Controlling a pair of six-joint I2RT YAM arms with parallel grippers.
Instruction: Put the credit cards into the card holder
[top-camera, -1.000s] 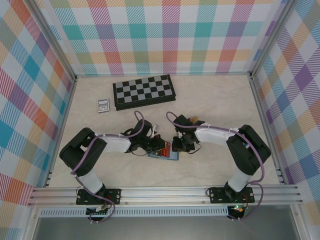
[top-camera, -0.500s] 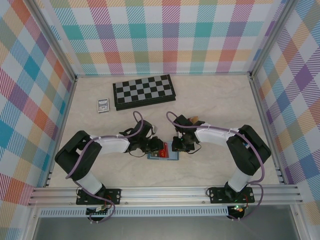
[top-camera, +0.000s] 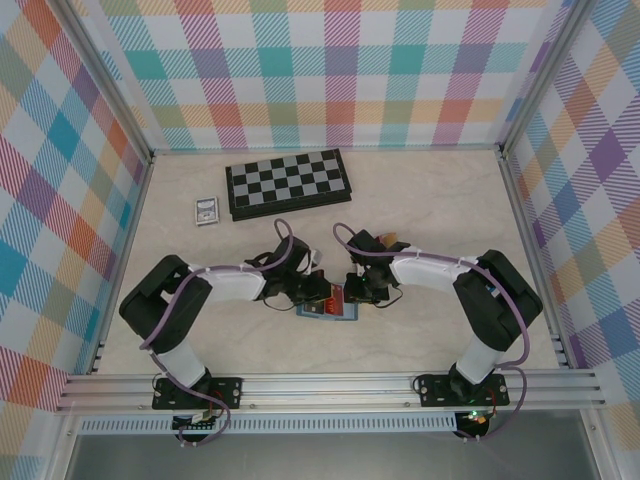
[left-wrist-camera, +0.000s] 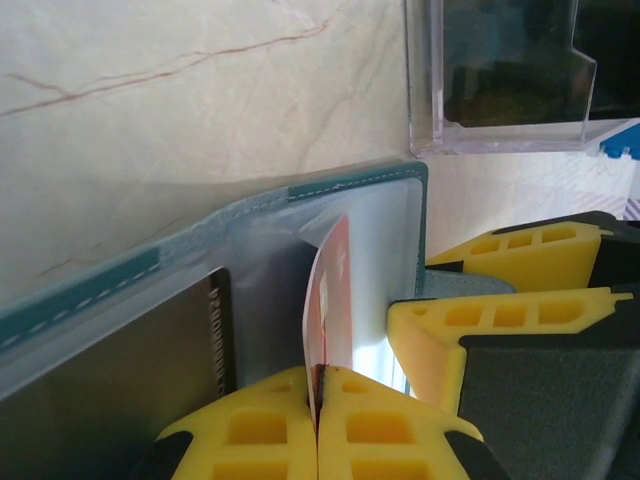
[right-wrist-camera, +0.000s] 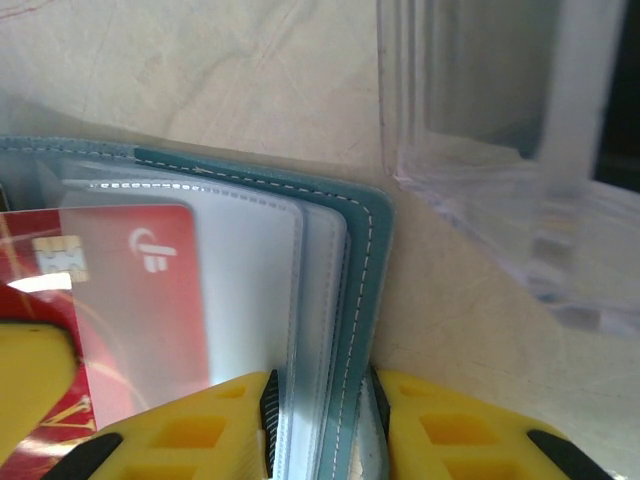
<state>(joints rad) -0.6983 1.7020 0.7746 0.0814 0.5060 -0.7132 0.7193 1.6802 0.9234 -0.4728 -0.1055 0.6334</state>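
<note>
The teal card holder (top-camera: 336, 312) lies open on the table between both arms. My left gripper (left-wrist-camera: 318, 375) is shut on a red credit card (left-wrist-camera: 330, 290), which stands on edge with its far end inside a clear sleeve of the card holder (left-wrist-camera: 350, 186). A dark credit card (left-wrist-camera: 120, 370) sits in the sleeve beside it. My right gripper (right-wrist-camera: 320, 385) is shut on the card holder (right-wrist-camera: 355, 300), clamping the teal cover and the clear sleeves at their edge. The red card (right-wrist-camera: 135, 300) lies partly under a frosted sleeve there. Both grippers, left (top-camera: 314, 292) and right (top-camera: 361, 291), meet over the holder.
A clear plastic box (left-wrist-camera: 500, 80) stands just beyond the holder, close to its corner (right-wrist-camera: 490, 150). The black-and-white chessboard (top-camera: 288, 183) lies at the back, with a small silver-grey framed rectangle (top-camera: 207, 210) to its left. The plaid walls close in the table.
The left arm dipped forward and came back, and its jaws loosened briefly, then shut on the red card again. The right gripper has kept its hold on the holder.
</note>
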